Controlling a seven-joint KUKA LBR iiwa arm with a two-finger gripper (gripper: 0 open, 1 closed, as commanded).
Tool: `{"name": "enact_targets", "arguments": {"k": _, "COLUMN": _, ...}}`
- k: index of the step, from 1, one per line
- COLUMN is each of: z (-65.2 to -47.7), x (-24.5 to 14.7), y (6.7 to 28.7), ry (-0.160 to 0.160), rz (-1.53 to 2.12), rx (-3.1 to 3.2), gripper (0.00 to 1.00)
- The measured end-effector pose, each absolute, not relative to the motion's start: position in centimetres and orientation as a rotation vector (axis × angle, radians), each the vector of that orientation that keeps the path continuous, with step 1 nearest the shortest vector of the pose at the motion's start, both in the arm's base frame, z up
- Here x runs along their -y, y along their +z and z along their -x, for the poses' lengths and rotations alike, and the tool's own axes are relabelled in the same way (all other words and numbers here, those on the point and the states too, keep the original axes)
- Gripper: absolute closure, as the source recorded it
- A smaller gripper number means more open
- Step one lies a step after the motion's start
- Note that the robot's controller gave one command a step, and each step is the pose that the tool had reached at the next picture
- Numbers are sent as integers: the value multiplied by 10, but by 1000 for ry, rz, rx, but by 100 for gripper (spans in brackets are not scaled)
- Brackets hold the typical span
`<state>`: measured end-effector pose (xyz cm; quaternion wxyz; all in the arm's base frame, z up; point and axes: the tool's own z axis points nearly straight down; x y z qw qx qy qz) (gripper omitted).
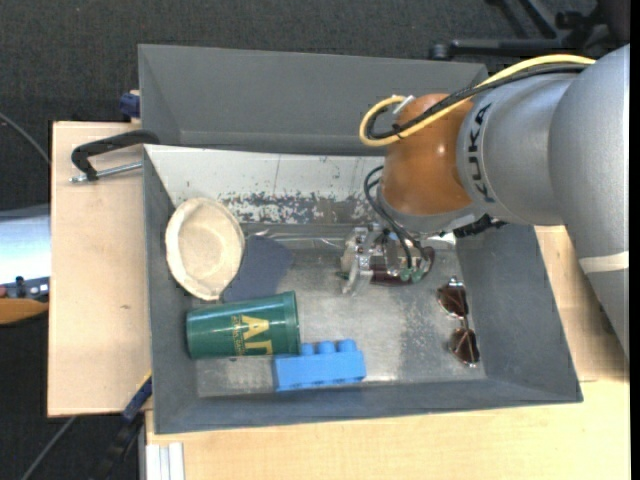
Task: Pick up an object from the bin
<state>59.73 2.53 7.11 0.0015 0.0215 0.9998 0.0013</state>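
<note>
Pincer (352, 268) hangs low over bare floor mid-bin (520, 298); can't tell if open or closed. Nearest things: brown sunglasses (458, 323) right of it, green cup (243, 325) lying front-left, blue brick (318, 364) just beside the cup.
</note>
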Motion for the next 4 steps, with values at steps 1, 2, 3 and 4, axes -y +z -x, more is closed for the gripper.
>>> {"name": "enact_targets", "arguments": {"k": 1, "z": -597, "x": -25, "y": 71, "ry": 4, "rz": -68, "rx": -3138, "gripper": 100}}
{"name": "enact_targets", "arguments": {"k": 2, "z": -593, "x": -27, "y": 102, "ry": 5, "rz": -61, "rx": -3135, "gripper": 100}}
{"name": "enact_targets", "arguments": {"k": 3, "z": -595, "x": -24, "y": 121, "ry": 5, "rz": -40, "rx": -3129, "gripper": 100}}
{"name": "enact_targets", "arguments": {"k": 4, "z": -594, "x": -21, "y": 133, "ry": 6, "rz": 43, "rx": -3129, "gripper": 100}}
